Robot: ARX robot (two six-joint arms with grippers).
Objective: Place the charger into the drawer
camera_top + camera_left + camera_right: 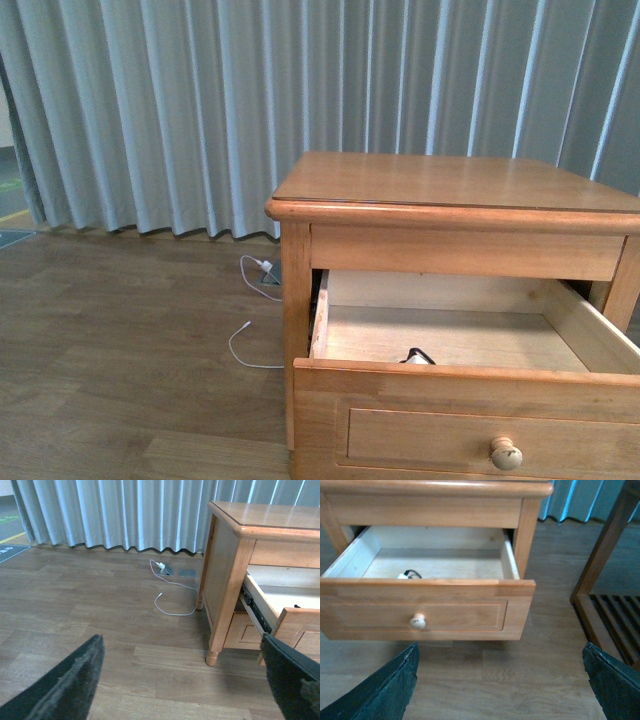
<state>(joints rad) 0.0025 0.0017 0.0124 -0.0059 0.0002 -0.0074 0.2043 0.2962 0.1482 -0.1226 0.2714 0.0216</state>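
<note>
The nightstand (450, 185) is honey-brown, its drawer (460, 565) pale inside, the charger (405, 575) white with black cord.

My front view sits close to the nightstand (450, 185), just above its top, and faces the open drawer (460, 378) and the curtain (150, 110) behind. My left wrist view looks from further left, low over the floor (75, 610), towards the same curtain. My right wrist view looks slightly down on the drawer front, from a little way back. All three views share the drawer.
</note>
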